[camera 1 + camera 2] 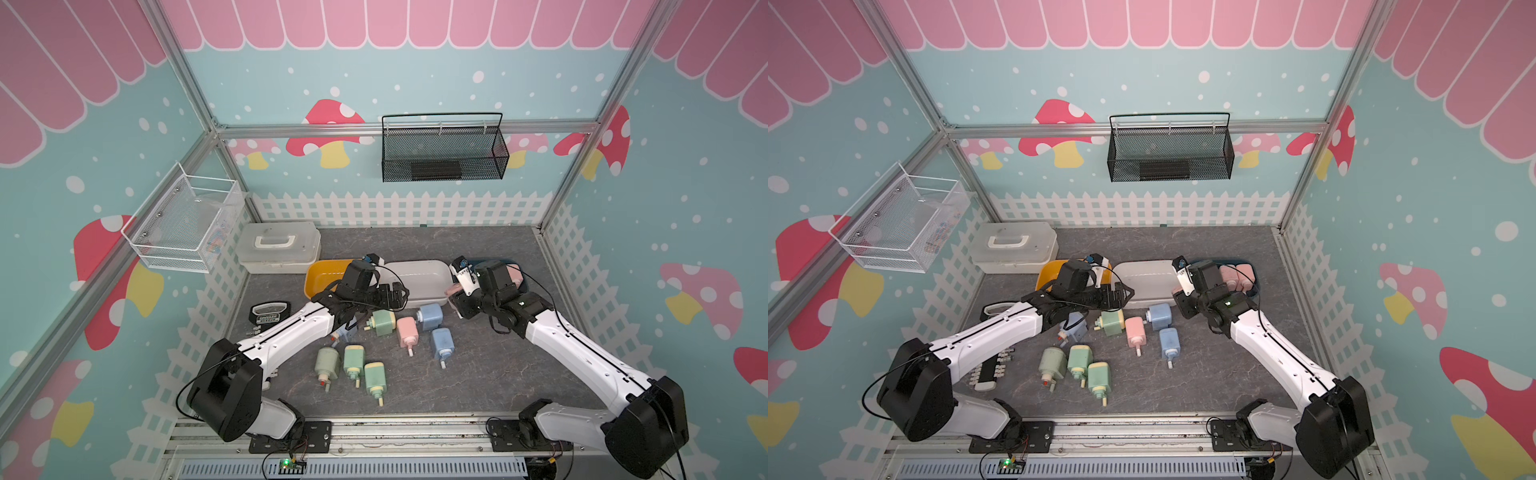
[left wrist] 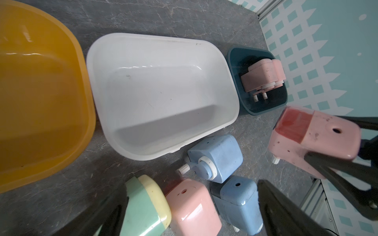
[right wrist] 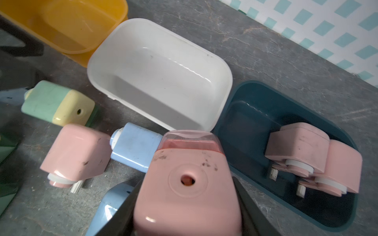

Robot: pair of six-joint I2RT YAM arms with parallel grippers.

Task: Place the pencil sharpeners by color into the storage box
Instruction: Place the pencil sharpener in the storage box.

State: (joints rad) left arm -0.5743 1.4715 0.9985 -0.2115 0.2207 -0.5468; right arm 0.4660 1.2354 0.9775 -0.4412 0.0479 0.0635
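Observation:
My right gripper (image 3: 187, 204) is shut on a pink pencil sharpener (image 3: 188, 179), held just in front of where the white box (image 3: 159, 67) meets the dark blue box (image 3: 251, 98). Two pink sharpeners (image 3: 319, 161) lie inside the dark blue box. The yellow box (image 2: 36, 102) stands beside the white one; both show nothing inside. My left gripper (image 2: 190, 212) hangs open above a green (image 2: 143, 204), a pink (image 2: 192, 208) and a blue sharpener (image 2: 237, 200) on the table. Another blue one (image 1: 430, 316) and three green ones (image 1: 354, 361) lie nearby.
A white lidded case (image 1: 278, 247) sits at the back left. A white wire basket (image 1: 187, 220) and a black mesh basket (image 1: 442, 151) hang on the walls. A black-and-white bar tool (image 1: 988, 372) lies by the left arm. One more blue sharpener (image 1: 1073, 326) lies under that arm.

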